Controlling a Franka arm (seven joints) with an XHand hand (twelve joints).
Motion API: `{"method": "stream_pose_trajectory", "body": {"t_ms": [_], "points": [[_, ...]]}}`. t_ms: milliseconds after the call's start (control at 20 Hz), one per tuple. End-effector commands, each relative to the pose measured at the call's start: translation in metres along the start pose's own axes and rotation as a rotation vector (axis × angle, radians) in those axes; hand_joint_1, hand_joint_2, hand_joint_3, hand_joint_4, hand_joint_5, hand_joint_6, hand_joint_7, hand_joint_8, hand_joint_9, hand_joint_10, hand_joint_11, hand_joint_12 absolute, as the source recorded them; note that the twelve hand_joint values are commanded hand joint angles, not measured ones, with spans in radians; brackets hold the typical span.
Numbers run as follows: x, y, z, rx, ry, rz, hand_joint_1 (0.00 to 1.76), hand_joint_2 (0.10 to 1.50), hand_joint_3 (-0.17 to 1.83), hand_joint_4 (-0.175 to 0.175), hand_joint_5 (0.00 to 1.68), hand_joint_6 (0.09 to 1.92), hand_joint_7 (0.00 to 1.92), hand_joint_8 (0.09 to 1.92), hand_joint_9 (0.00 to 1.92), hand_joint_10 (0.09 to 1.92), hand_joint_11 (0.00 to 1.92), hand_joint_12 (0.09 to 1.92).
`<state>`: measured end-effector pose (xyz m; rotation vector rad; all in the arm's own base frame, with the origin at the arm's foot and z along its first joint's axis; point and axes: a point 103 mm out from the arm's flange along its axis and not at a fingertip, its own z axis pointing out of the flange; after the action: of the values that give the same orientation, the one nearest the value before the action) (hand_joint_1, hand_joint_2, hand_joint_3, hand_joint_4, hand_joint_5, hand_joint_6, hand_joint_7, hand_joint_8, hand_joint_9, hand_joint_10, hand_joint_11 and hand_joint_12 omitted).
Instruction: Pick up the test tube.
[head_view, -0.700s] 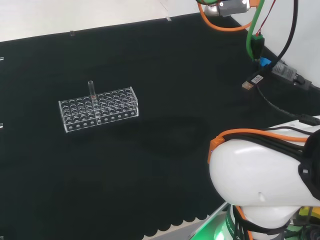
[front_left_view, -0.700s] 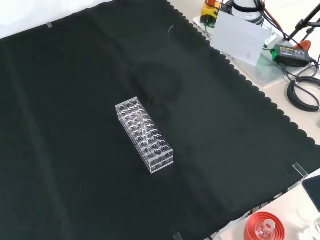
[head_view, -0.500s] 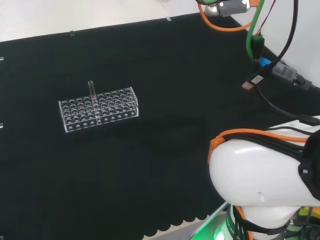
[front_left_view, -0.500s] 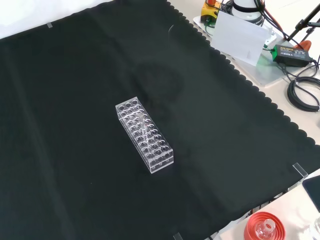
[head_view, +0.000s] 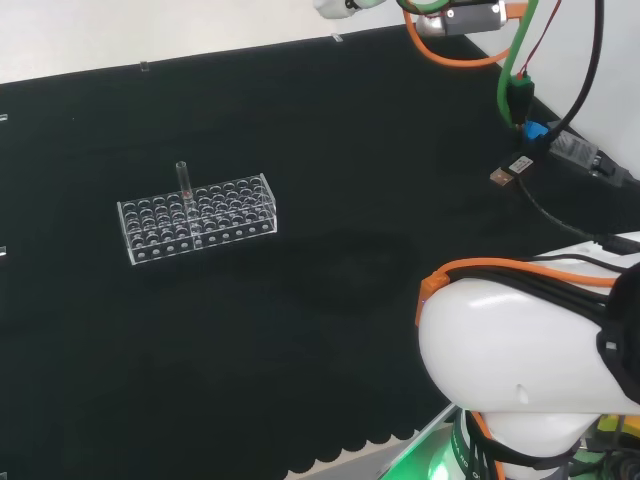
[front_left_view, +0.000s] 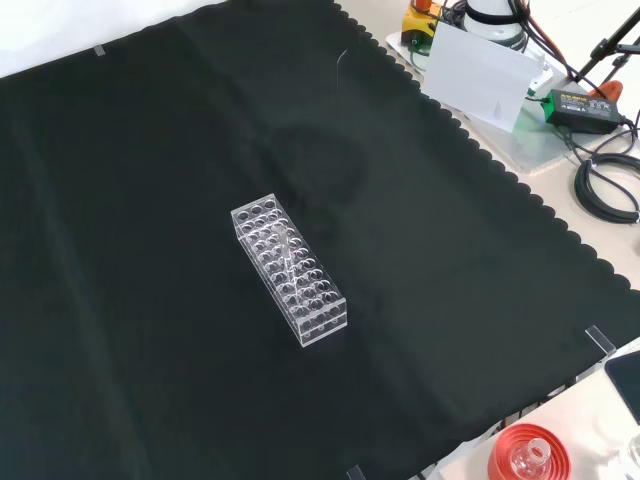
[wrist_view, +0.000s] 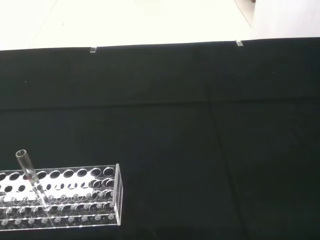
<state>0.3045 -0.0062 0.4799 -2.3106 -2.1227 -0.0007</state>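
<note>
While nothing stood on the black cloth (head_view: 330, 150) close to it, a clear plastic rack (head_view: 197, 217) with many round holes lay alone toward the left of the head view, and open cloth surrounded it on every side. Seen in the front view, the same rack (front_left_view: 290, 270) sat near the middle of the cloth, its long side running from far left to near right, and nothing blocked the way to it from above or from the sides. Off the cloth at the front view's near right corner was a red ribbed ring (front_left_view: 527, 455) with a piece of glass on it, and at the far right lay a white card (front_left_view: 478, 72), a black power adapter (front_left_view: 580, 108) and coiled black cables (front_left_view: 605, 190), all well apart from the rack. At the right of the head view the arm's big white link (head_view: 530, 350) rose in the foreground, with orange and green cables (head_view: 510, 60) hanging above the cloth's far right part. The test tube (head_view: 183, 177) stood upright in a far-row hole left of the rack's middle, its open top well above the rack. From the wrist view the test tube (wrist_view: 30, 175) and rack (wrist_view: 65, 197) showed well apart from the camera, with bare cloth between. Whether the hand was spread or closed, I could not tell.
</note>
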Motion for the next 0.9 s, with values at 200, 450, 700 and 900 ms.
{"method": "stream_pose_trajectory", "body": {"t_ms": [200, 450, 700, 900], "points": [[0.017, 0.025, 0.021, 0.012, 0.027, -0.03, 0.52, 0.83, 0.31, -0.034, 0.14, 0.09, 0.09, 0.76, 0.0, 0.91, 0.0, 1.27], [0.03, 0.051, 0.042, 0.035, 0.052, -0.045, 0.53, 0.83, 0.3, -0.035, 0.15, 0.09, 0.1, 0.77, 0.01, 0.93, 0.0, 1.28], [0.043, 0.074, 0.042, 0.043, 0.099, -0.079, 0.54, 0.83, 0.29, -0.038, 0.16, 0.09, 0.12, 0.77, 0.01, 0.93, 0.0, 1.29], [0.041, 0.087, 0.071, 0.047, 0.151, -0.105, 0.59, 0.83, 0.28, -0.046, 0.2, 0.09, 0.17, 0.79, 0.04, 0.94, 0.0, 1.34]]}}
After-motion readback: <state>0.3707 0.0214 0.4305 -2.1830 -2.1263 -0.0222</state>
